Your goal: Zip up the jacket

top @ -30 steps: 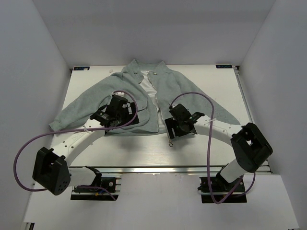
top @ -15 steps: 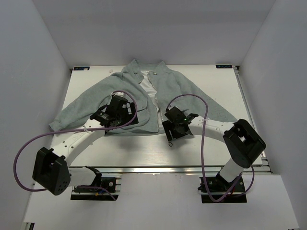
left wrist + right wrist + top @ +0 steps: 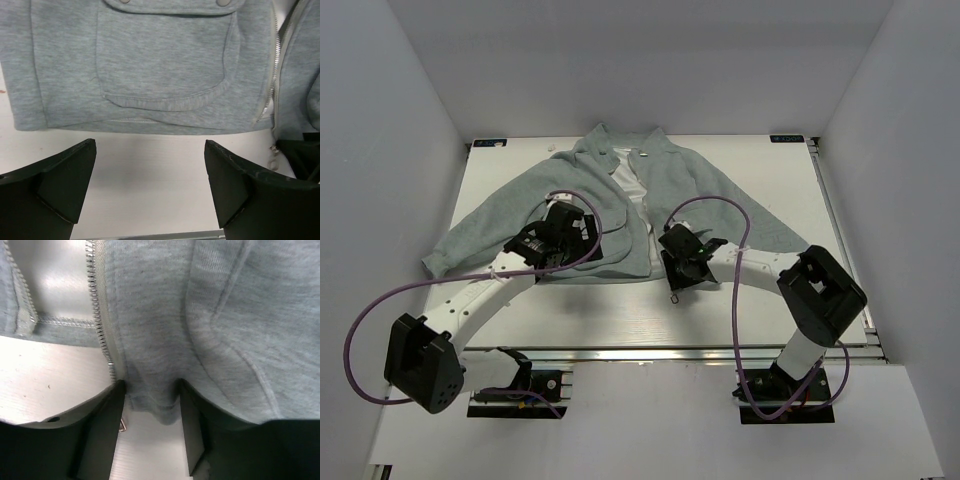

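Between the narrowed jaws of the right gripper (image 3: pixel 150 402) sat a bunched fold of the jacket (image 3: pixel 230 315) hem, pinched, I judge, to anchor that panel for zipping. Just beside one finger ran the metal zipper teeth (image 3: pixel 101 315), unjoined, edging soft matte fleece. Across the opening the left gripper (image 3: pixel 150 165) stood wide apart and empty over the smooth white table (image 3: pixel 150 210), just short of the hem below a rounded flap pocket (image 3: pixel 165 60)
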Controlling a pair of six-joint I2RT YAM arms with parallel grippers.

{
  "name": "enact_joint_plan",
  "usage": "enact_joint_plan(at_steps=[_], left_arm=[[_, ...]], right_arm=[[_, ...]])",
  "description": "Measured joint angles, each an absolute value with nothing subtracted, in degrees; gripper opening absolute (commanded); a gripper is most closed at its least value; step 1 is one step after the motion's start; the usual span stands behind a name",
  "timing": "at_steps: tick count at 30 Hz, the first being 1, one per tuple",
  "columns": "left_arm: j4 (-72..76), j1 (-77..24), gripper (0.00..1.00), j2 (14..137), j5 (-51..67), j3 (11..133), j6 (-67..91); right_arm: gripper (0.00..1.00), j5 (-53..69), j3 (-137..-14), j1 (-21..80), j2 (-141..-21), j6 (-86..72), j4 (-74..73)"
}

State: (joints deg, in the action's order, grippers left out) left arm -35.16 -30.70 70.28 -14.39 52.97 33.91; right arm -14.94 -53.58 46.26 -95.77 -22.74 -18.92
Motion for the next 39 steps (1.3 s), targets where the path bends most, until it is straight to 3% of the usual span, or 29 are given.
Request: enact_joint_plan(at_steps=[1, 4, 14, 21, 31, 34, 36, 39], left_arm=[[-35.6, -30.7, 0.98, 70.3, -14.7, 53.0, 33.9], [-36.6, -30.7, 0.98, 70.3, -14.8, 53.5, 33.5], [-32.0, -30.9, 0.98, 74.2, -2.0, 54.9, 30.4], [-27.2, -35.0, 0.98, 82.4, 3.3, 55.3, 29.9], [-28.3, -43.3, 0.86, 96.8, -4.1, 65.6, 30.4], [-29.1, -43.7, 0.82, 99.6, -6.7, 66.9, 31.0], [-30.0, -43.6, 0.74, 101.7, -8.4, 67.8, 31.7], [-30.4, -43.5, 0.72, 104.6, -10.7, 68.9, 32.4]], right_arm=[[0.23, -15.0, -53.5, 46.3, -95.8, -23.0, -18.6], [0.00, -15.2, -53.3, 46.3, -95.9, -23.8, -17.0], [0.00, -13.1, -52.0, 44.9, -93.4, -24.0, -16.6], [0.00, -2.0, -47.6, 35.9, -81.3, -24.0, -14.5], [0.00, 6.5, -45.1, 31.7, -80.4, -23.8, -12.3], [0.00, 7.8, -45.0, 31.2, -80.4, -23.7, -11.8], [0.00, 8.2, -45.0, 31.1, -80.4, -23.6, -11.8], [0.00, 8.4, -45.0, 30.9, -80.3, -23.5, -11.8]])
